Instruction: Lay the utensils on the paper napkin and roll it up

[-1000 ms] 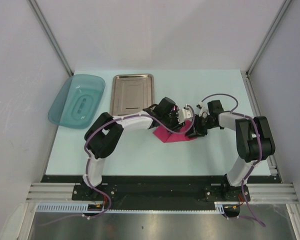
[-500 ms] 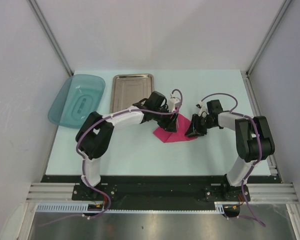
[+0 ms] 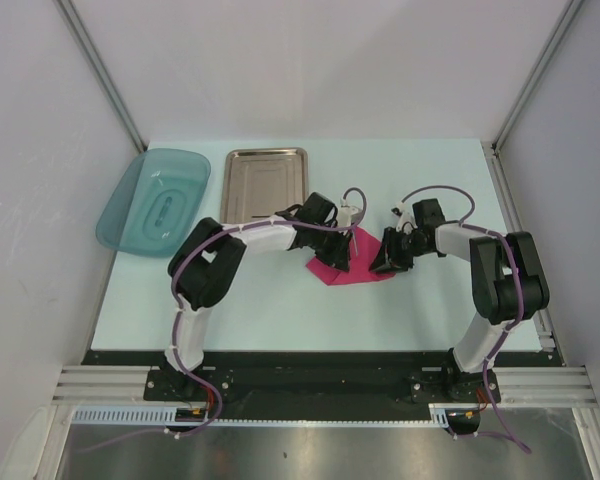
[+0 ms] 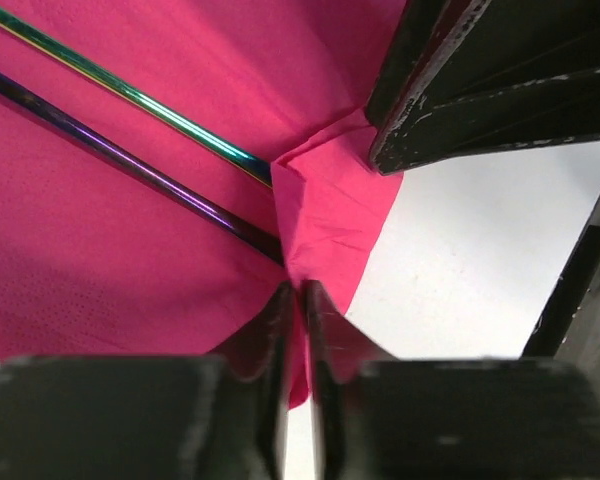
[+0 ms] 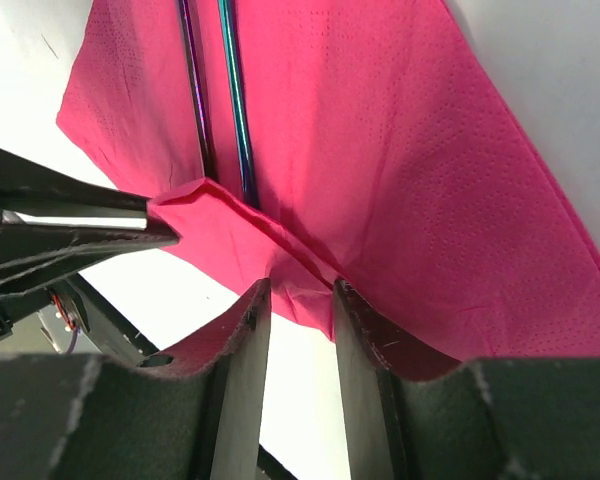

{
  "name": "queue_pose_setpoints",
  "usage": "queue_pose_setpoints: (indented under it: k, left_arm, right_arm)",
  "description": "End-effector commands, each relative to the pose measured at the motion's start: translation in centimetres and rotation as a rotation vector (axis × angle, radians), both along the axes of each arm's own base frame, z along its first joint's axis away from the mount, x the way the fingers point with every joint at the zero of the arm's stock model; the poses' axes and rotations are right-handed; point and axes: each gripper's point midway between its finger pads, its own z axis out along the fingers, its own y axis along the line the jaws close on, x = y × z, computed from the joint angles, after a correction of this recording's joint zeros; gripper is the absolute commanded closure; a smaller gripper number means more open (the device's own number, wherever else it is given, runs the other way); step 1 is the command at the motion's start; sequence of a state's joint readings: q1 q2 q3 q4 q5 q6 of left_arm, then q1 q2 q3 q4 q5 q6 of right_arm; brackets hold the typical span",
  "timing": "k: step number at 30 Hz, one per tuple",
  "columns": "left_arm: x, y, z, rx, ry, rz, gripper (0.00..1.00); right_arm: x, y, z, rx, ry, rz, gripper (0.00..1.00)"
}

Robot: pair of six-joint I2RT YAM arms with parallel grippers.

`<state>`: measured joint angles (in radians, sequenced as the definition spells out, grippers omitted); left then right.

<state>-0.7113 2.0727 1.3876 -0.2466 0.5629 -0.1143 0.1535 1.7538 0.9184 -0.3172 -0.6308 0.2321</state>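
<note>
We are pinching a folded-over corner of the paper napkin (image 3: pixel 352 268) with the left gripper (image 4: pixel 298 300), its jaws nearly together on the paper. The right gripper (image 5: pixel 300 300) is standing part open astride the same fold, gripping nothing. The napkin is lying on the table (image 3: pixel 280 310) between both grippers, and the purple fork handle (image 4: pixel 130 160) and teal-green spoon handle (image 4: pixel 130 93) are resting side by side on it, ends running under the fold.
</note>
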Motion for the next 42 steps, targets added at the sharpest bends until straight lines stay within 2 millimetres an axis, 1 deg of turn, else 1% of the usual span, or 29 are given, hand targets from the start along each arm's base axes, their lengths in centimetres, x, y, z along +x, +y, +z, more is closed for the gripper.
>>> queue_pose_setpoints:
  k: [1, 2, 4, 5, 9, 14, 16, 18, 23, 28, 31, 33, 34, 36, 37, 38, 39, 40, 42]
  left_arm:
    - [0.9, -1.8, 1.7, -0.075, -0.027, -0.007, 0.97]
    - [1.1, -1.7, 1.5, -0.068, -0.028, 0.005, 0.99]
    - [1.5, -1.5, 1.2, -0.053, -0.031, 0.022, 1.0]
    - [1.5, -1.3, 0.9, -0.04, -0.028, 0.032, 1.0]
    - [2.0, -0.9, 0.1, -0.005, -0.027, 0.059, 1.0]
    - [2.4, -0.7, -0.2, 0.01, -0.029, 0.082, 1.0]
    - [2.5, -0.6, -0.2, 0.015, -0.029, 0.099, 1.0]
    - [2.5, -0.5, -0.2, 0.013, -0.028, 0.101, 1.0]
    - [2.5, -0.4, -0.3, 0.017, -0.022, 0.096, 1.0]
    - [2.3, -0.4, 0.1, 0.001, -0.018, 0.093, 0.94]
    - [2.2, -0.1, 0.1, -0.002, -0.008, 0.098, 0.93]
    - [2.2, 0.3, 0.2, -0.006, 0.012, 0.115, 0.88]
    - [2.4, 0.3, 0.9, -0.029, 0.008, 0.121, 0.85]
    - [1.8, 0.7, 1.9, -0.094, 0.05, 0.115, 0.78]
    - [2.4, 0.2, 4.6, -0.182, -0.008, 0.105, 0.75]
    - [1.8, 1.0, 4.3, -0.2, 0.008, 0.11, 0.71]
    - [1.3, 0.7, 5.5, -0.251, 0.006, 0.079, 0.7]
    - [1.1, 0.5, 6.2, -0.274, -0.009, 0.063, 0.69]
    - [-0.5, 0.4, 6.9, -0.314, 0.038, 0.029, 0.69]
  right_arm:
    - [1.7, 0.2, 1.7, -0.01, -0.078, 0.006, 0.63]
    - [1.7, 0.2, 2.2, -0.008, -0.085, 0.007, 0.62]
    - [1.9, 0.2, 3.2, 0.003, -0.109, 0.009, 0.61]
    - [2.0, 0.3, 4.1, 0.012, -0.131, 0.012, 0.6]
    - [1.2, 0.8, 5.5, 0.031, -0.163, 0.036, 0.6]
    - [-0.1, 1.6, 5.4, 0.035, -0.158, 0.075, 0.63]
    - [-0.4, 2.0, 5.2, 0.037, -0.155, 0.088, 0.64]
    - [-0.9, 2.1, 4.5, 0.028, -0.139, 0.095, 0.66]
    - [-0.8, 2.0, 2.4, 0.004, -0.111, 0.091, 0.67]
    - [-0.6, 1.2, 0.1, -0.023, -0.067, 0.071, 0.69]
    - [-0.7, 0.9, -0.8, -0.03, -0.046, 0.062, 0.72]
    - [-0.8, 0.8, -1.2, -0.031, -0.038, 0.061, 0.73]
    - [-0.8, 0.7, -1.3, -0.033, -0.035, 0.059, 0.74]
    - [-0.8, 0.7, -1.3, -0.033, -0.035, 0.056, 0.75]
    - [-0.7, 0.8, -1.3, -0.033, -0.037, 0.057, 0.76]
    - [-0.7, 0.7, -1.3, -0.034, -0.037, 0.057, 0.76]
    - [-0.8, 0.8, -1.3, -0.036, -0.035, 0.057, 0.76]
    - [-0.8, 0.7, -1.4, -0.037, -0.034, 0.056, 0.76]
    - [-0.8, 0.7, -1.3, -0.04, -0.032, 0.054, 0.76]
